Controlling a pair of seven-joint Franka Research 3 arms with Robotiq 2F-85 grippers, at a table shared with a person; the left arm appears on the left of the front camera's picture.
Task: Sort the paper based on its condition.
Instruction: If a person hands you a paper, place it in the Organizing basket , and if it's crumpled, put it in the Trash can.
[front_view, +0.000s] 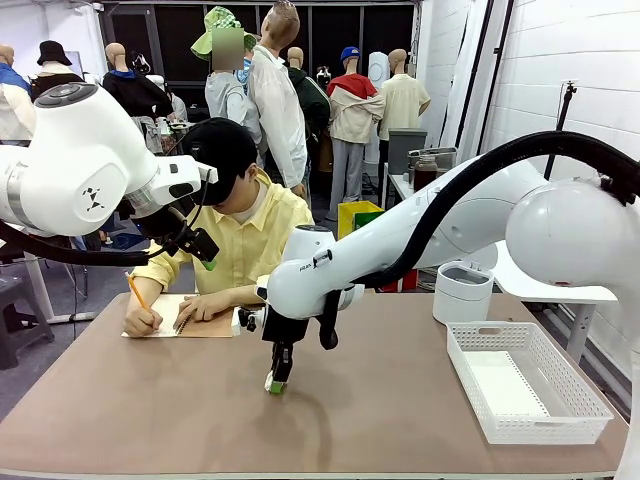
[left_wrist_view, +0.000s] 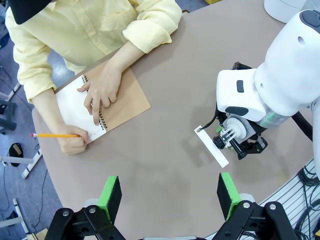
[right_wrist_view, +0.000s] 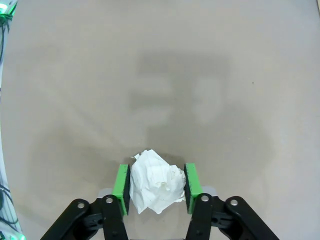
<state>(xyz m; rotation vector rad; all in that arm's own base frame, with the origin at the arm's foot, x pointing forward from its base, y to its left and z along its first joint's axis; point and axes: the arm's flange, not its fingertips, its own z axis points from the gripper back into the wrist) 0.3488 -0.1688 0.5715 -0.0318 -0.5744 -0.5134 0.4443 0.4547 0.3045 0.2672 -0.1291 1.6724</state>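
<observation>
Inside right tool (right_wrist_view: 156, 172), crumpled paper (right_wrist_view: 155, 184) clamped, seen from its wrist view, left tool (left_wrist_view: 169, 187) wide, person (left_wrist_view: 95, 30) writing in notebook (left_wrist_view: 127, 102)

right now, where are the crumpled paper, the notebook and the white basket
crumpled paper (right_wrist_view: 155, 182), right wrist view, middle of the ball
notebook (left_wrist_view: 127, 102), left wrist view, bare tan cover
white basket (front_view: 550, 428), front view, near wall

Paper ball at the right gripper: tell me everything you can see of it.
The paper ball is plain white thin paper, crumpled into a rough lump with many creases and a loose corner poking out at the top. No marks show. It sits between the right gripper's green pads, which touch it on both sides. The tan table lies behind it. I cannot tell whether it rests on the table or hangs just off it.
</observation>
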